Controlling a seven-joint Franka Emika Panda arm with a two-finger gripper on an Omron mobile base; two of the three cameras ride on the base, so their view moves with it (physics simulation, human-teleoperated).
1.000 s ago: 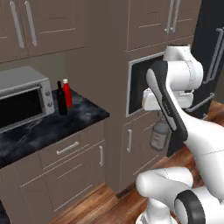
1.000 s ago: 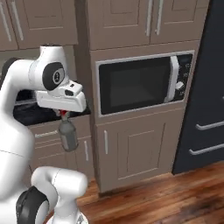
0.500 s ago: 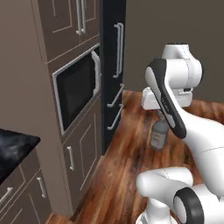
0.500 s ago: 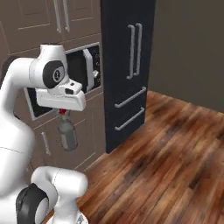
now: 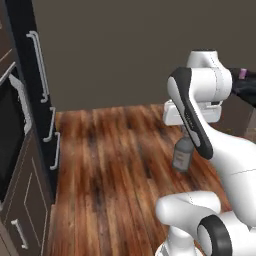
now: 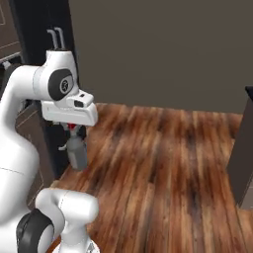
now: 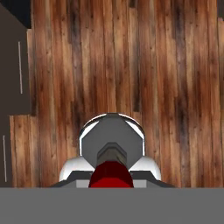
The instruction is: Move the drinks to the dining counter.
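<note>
Floorboards (image 5: 115, 165) of dark wood stretched beneath me, with the tall black fridge (image 5: 30, 75) and its handles off to my left. My gripper (image 6: 74, 132) was clenched on the red cap of the squat clear bottle (image 6: 77, 153), which hung upright under my hand, well above the floor. I judged it light and rigid but slick-walled, so the neck just under the cap seemed the surest hold, and swinging could loosen it. From the hand camera, my fingertips showed on both sides of the cap. A dark slab edge (image 6: 244, 143) at the right was cut off; I could not tell whether it was the dining counter
</note>
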